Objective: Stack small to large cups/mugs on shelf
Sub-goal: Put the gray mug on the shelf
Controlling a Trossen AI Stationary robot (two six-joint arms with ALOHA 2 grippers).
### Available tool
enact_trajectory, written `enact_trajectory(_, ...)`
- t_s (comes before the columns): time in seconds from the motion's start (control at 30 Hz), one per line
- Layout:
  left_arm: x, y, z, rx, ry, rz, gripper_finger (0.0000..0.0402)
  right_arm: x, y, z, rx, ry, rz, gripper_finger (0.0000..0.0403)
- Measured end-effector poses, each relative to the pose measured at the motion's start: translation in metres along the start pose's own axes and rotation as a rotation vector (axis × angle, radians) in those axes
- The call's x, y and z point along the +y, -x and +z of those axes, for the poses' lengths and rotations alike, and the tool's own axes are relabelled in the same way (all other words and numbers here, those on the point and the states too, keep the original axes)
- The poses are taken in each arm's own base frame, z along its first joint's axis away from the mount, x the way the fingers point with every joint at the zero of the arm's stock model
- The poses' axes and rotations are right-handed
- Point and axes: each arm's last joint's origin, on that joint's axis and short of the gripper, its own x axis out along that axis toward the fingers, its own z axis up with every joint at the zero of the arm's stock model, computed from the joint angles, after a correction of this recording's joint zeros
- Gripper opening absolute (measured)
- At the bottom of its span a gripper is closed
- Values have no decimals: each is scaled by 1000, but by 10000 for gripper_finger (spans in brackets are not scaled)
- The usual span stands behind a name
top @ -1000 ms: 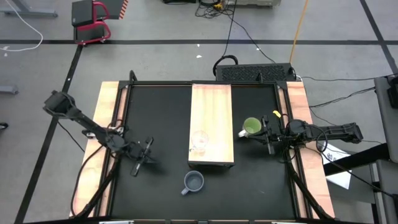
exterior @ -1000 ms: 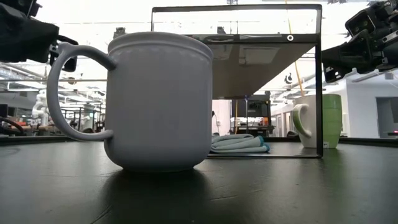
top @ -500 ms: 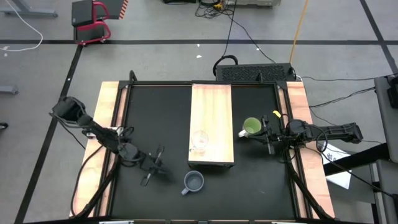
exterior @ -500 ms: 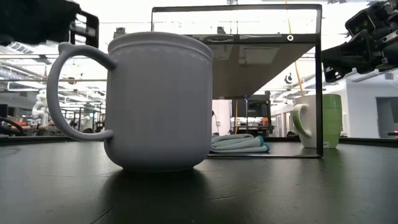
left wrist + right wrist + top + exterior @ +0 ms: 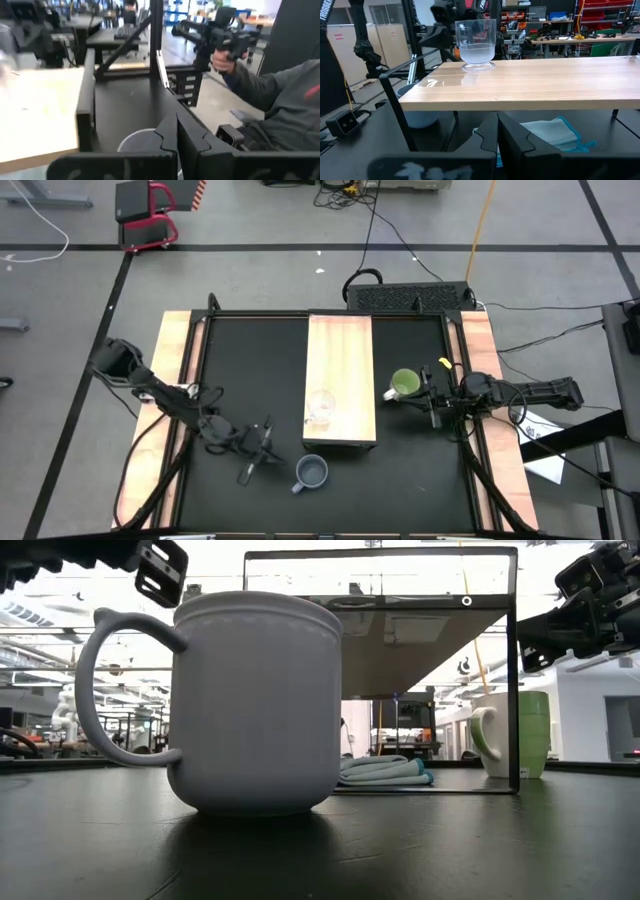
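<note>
Left gripper [image 5: 262, 452], fingers together and empty, hangs over black tabletop just beside the blue-grey mug [image 5: 312, 472], a smooth handled cylinder. Right gripper [image 5: 428, 399], shut, sits beside the green mug [image 5: 404, 385]. Clear glass cup [image 5: 320, 407] stands on the grained wooden shelf [image 5: 340, 350]

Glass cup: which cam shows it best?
Right wrist view: the glass cup stands upright, whole and side-on on the shelf. The high view shows only a faint clear ring near the shelf's front end. The low view does not show it; the left wrist view shows it only as a blur at the frame's edge, if at all.
</note>
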Motion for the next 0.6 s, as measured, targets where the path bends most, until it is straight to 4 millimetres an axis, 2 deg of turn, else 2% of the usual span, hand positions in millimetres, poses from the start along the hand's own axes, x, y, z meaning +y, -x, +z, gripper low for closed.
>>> enact_trajectory(0.3,-13,-46,4,187,-26,46,0,0,-1,-1,11,-1,-1,0)
enact_trajectory(0.6,-29,-60,22,303,-16,71,0,0,-2,-2,25,-2,-2,0)
